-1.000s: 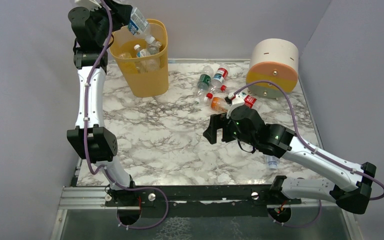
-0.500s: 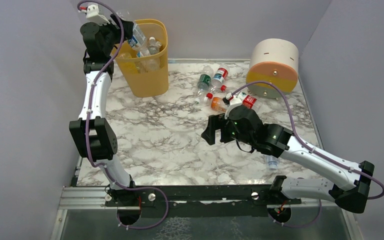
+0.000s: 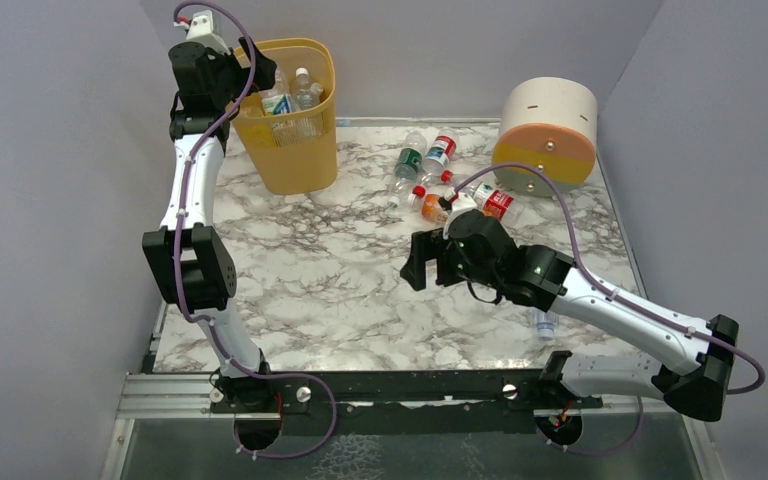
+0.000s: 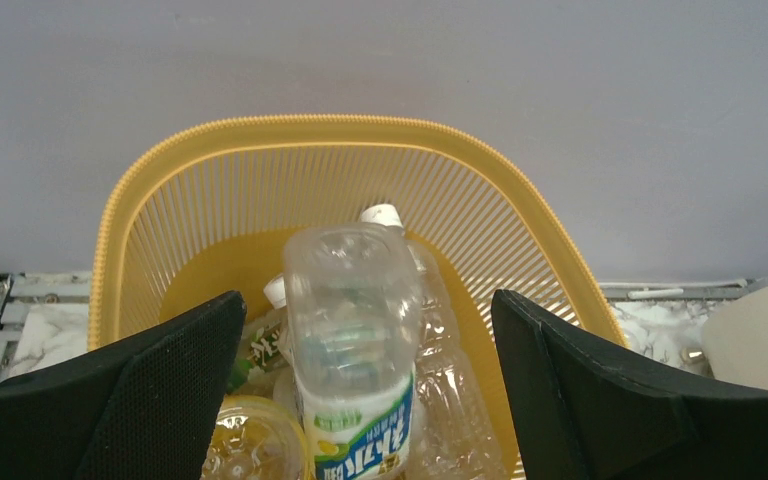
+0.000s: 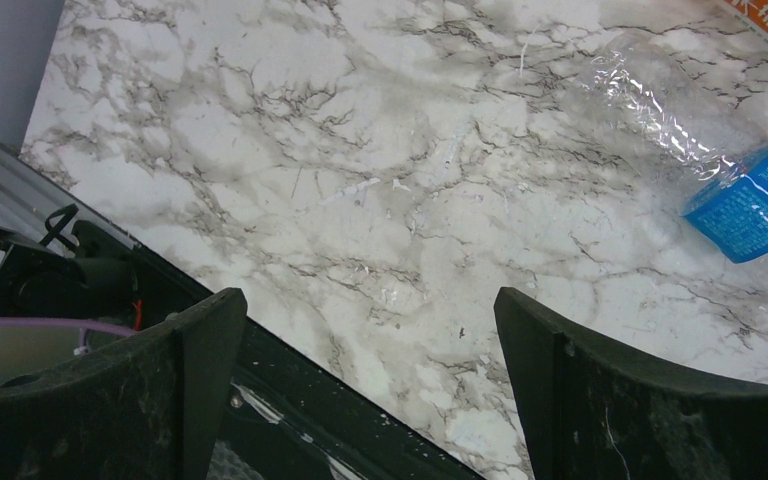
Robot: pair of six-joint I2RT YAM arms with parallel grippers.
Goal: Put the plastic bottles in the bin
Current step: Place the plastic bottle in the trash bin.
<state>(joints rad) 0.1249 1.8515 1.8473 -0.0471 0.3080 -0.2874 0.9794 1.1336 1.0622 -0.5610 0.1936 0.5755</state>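
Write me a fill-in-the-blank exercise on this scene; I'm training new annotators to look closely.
1. The open left gripper hangs above the yellow ____.
2. The open right gripper holds ____.
3. The crumpled clear bottle in the right wrist view has a ____ label.
4. The drum stands near the table's far ____ corner.
Missing words: bin; nothing; blue; right.
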